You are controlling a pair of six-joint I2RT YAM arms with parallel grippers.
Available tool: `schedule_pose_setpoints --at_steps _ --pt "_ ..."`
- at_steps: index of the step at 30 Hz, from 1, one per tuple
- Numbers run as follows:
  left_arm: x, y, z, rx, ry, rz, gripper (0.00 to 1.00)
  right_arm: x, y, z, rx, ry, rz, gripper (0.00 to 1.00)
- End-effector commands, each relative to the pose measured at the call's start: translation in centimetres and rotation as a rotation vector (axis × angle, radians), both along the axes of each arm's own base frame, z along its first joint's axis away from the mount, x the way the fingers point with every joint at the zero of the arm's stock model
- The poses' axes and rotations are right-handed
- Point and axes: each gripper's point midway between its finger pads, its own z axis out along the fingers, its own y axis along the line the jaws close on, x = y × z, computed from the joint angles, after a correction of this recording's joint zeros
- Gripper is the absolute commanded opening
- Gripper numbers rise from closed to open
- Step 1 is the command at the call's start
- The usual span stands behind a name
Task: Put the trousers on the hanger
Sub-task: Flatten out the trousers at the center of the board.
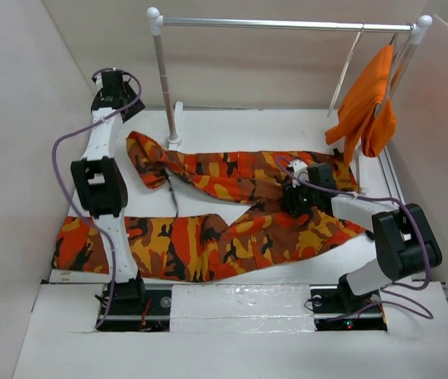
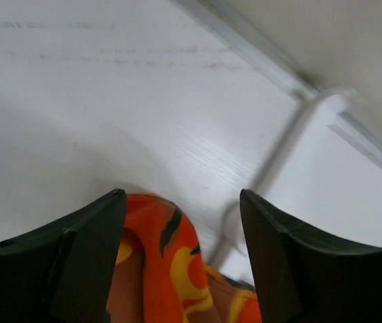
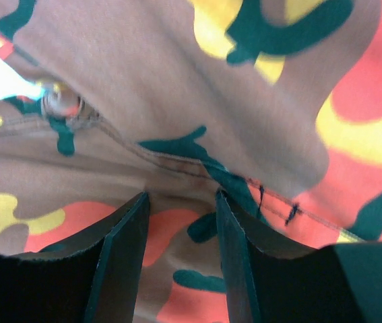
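Camouflage trousers (image 1: 231, 229) sprawl across the table (image 1: 247, 130). The left gripper (image 2: 184, 195), jaws wide apart over a leg end, should bite deep and take both layers. The right gripper (image 3: 180, 195) presses near the waist — clamped or not, unclear. The hanger (image 1: 348, 67) — seemingly that thin bar off the rail (image 1: 287, 24) — is barely legible.

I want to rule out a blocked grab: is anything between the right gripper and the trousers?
Nothing visible is. The right gripper is down on the trousers near the waist button, with its fingertips directly against the cloth.
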Motion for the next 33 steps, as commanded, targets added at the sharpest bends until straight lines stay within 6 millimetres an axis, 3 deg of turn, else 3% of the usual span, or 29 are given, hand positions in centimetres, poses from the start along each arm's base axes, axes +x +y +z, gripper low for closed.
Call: schedule_pose_setpoints --at_steps 1,2,3,5,6,7,8,9,10,11,12,13,14,15,16,18,20,21,22,27,28,29,33 --pt "-0.6 1.6 -4.0 0.068 0.212 -0.034 0.65 -2.9 -2.5 -1.1 -0.086 0.076 -0.027 0.5" --pt "-0.5 3.1 -3.9 0.077 0.188 -0.001 0.68 -2.9 -2.8 0.0 -0.075 0.046 -0.036 0.5" --pt "-1.1 3.9 -5.2 0.07 0.21 0.019 0.71 -3.0 -2.8 0.5 -0.075 0.034 -0.038 0.5" --pt "-1.7 6.0 -4.8 0.054 0.198 0.077 0.72 -3.3 -3.3 2.0 -0.088 0.003 -0.047 0.5" --pt "-2.3 6.1 -5.0 0.054 0.219 0.084 0.73 -3.5 -3.4 2.4 -0.091 -0.004 -0.047 0.5" --pt "-3.1 6.1 -3.8 0.061 0.204 0.089 0.71 -3.7 -3.5 2.7 -0.091 -0.006 -0.046 0.5" --pt "-4.8 5.9 -5.8 0.071 0.266 0.075 0.68 -3.7 -3.5 3.1 -0.089 -0.018 -0.045 0.5" --pt "-5.3 4.6 -5.6 0.082 0.248 0.051 0.52 -3.6 -3.5 3.7 -0.083 -0.039 -0.046 0.5" --pt "-6.8 3.9 -2.5 0.095 0.182 0.048 0.39 -3.5 -3.5 4.0 -0.079 -0.048 -0.05 0.5" --pt "-9.9 3.4 -6.1 0.098 0.263 0.053 0.29 -3.4 -3.5 4.1 -0.079 -0.052 -0.054 0.51" --pt "-10.7 3.0 -5.8 0.091 0.218 0.076 0.18 -3.3 -3.4 4.3 -0.076 -0.056 -0.055 0.51" --pt "-12.4 2.9 -2.9 0.086 0.136 0.103 0.16 -3.1 -3.4 4.3 -0.073 -0.058 -0.055 0.51" --pt "-15.2 2.5 -6.5 0.066 0.198 0.111 0.16 -3.0 -3.2 4.3 -0.066 -0.053 -0.054 0.51" --pt "-15.7 2.5 -6.0 0.062 0.148 0.13 0.23 -3.0 -2.7 4.3 -0.062 -0.055 -0.037 0.51" --pt "-16.7 2.5 -4.4 0.062 0.094 0.143 0.31 -2.9 -2.2 4.3 -0.058 -0.054 -0.02 0.51" --pt "-18.6 2.2 -6.2 0.037 0.132 0.142 0.38 -2.6 -1.8 4.5 -0.06 -0.059 -0.012 0.51" --pt "-19.7 0.7 -7.4 -0.02 0.171 0.089 0.29 -2.4 -1.4 4.7 -0.06 -0.063 0.001 0.51" --pt "-20.3 0.1 -8.5 -0.045 0.208 0.07 0.07 -2.3 -1.3 4.6 -0.068 -0.062 0.001 0.51" --pt "-20.5 -1.0 -9.0 -0.081 0.223 0.043 0.0 -2.2 -1.2 4.8 -0.064 -0.068 0.001 0.51" --pt "-22.2 -3.2 -13.3 -0.189 0.283 -0.002 0.0 -1.7 -1.0 5.8 -0.058 -0.09 0.003 0.51" --pt "-22.3 -3.7 -14.4 -0.216 0.315 -0.015 0.06 -1.5 -1.0 6.0 -0.06 -0.099 0.003 0.51" --pt "-22.4 -4.2 -15.4 -0.242 0.338 -0.028 0.23 -1.5 -1.1 6.1 -0.062 -0.103 0.004 0.51" --pt "-21.9 -4.8 -16.3 -0.267 0.329 -0.051 0.42 -1.9 -1.0 6.1 -0.055 -0.106 0.013 0.51"
